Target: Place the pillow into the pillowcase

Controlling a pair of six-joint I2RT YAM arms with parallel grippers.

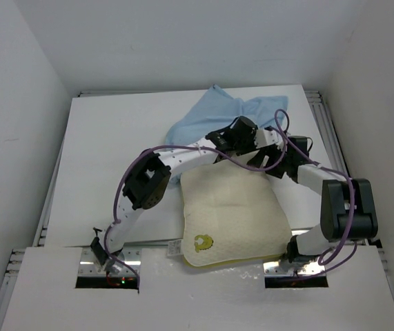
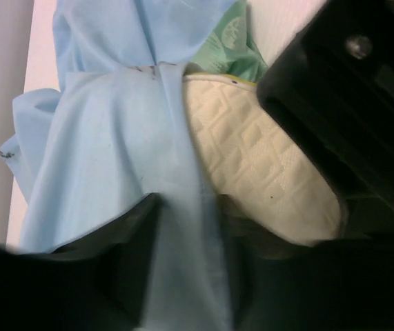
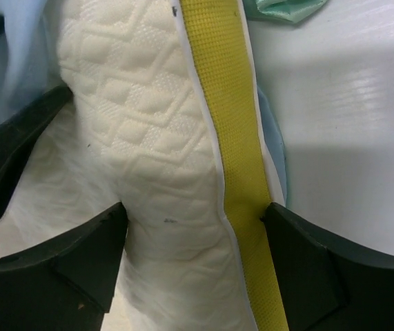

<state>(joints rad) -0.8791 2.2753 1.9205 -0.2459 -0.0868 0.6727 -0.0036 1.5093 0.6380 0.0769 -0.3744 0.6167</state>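
The pillow lies flat and almost wholly bare, with its yellow-green mark at its near-left corner; the pillowcase sits bunched just beyond the pillow's far edge, light-blue face up; both arms meet over that far edge.

The right gripper straddles the pillow's rim at a fairly wide spread, one finger pressed into the quilted face and the other against the yellow seam, so it seems to grip the pillow there. The left gripper is pinched narrow on a fold of the blue cloth, just beside the pillow's far edge.

By my reading the step in hand is opening the mouth of the case and starting the pillow's far edge into it, and very little is in yet. To do it well, the left claw should lift its single layer up and away from the pillow so the mouth gapes; the right should feed the seam under that layer, corner first, without dragging the case along the table.

The top view gives the whole layout, yet the arms hide both grips. Both wrist views show the cloth draped partly over the pillow's face; both wrist views show a scrap of the sea-green face past the pillow's edge, unseen from above.
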